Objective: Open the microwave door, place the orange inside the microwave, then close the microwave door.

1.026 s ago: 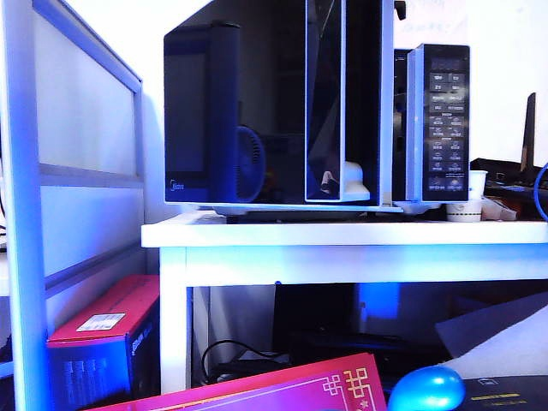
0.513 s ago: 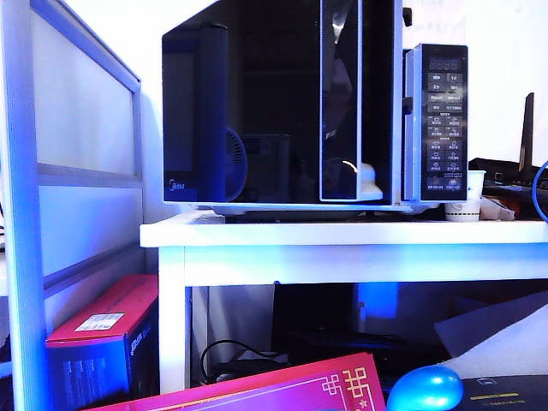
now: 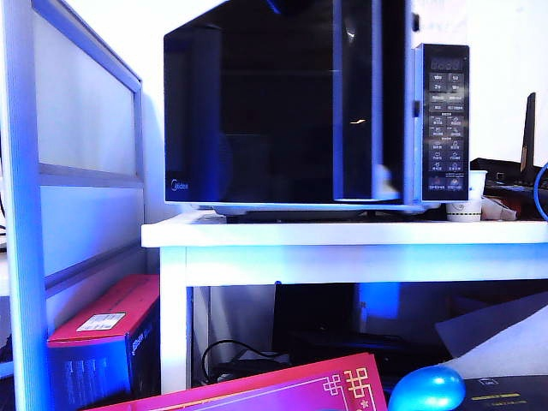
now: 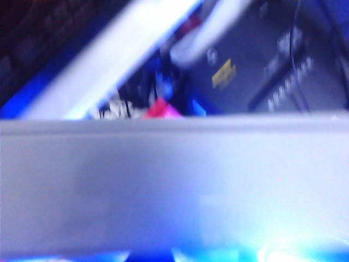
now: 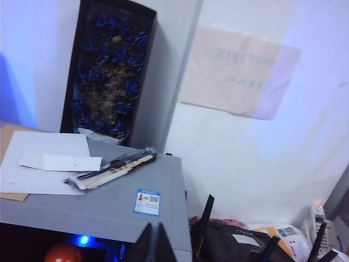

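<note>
Exterior view: the microwave [image 3: 300,107] sits on the white tabletop [image 3: 342,233], its door [image 3: 282,103] facing us. Right gripper [image 5: 154,243] fingers are pressed together above the orange [image 5: 62,254]. Left gripper is hidden, fingers together.

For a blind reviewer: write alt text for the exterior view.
A black microwave sits on a white table, its glossy microwave door well open. Neither the left gripper nor the right gripper is visible; a shiny blue rounded object lies below.

A small "Midea" logo sits at the lower left corner of the microwave door [image 3: 257,103]; nothing else is legible.
</note>
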Controlling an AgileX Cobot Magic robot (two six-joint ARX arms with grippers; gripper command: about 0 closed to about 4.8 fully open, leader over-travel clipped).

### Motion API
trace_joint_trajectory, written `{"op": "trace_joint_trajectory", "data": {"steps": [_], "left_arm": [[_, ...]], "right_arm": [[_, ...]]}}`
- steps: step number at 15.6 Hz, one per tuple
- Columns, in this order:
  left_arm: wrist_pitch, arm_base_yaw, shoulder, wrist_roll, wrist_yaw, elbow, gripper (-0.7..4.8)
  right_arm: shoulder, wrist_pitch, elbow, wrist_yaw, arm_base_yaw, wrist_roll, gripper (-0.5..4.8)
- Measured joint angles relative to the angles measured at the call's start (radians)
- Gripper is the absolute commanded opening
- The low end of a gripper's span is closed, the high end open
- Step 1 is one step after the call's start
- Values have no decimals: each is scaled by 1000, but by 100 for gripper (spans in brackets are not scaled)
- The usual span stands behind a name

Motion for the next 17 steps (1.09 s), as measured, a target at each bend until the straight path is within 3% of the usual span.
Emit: {"op": "trace_joint_trajectory", "data": {"steps": [3,6,10,13,17], "left_arm": [[272,0,40,0,-32,-1,-5],[371,0,40,0,-74,0,-5],[443,0,41,4,-145,0,-5],[469,0,46,6,-153,0,-5],[354,1,89,7,-141,0,-5]], "right_arm": [[-2,-2,0,0,0,0,-1],[-2,-35,0,-1,0,0,-1],[27,-118,0,-4,0,0,-1],[85,-266,-1,-55,0,0,-1],[99,-269,-2,-63,0,10,-1]]}}
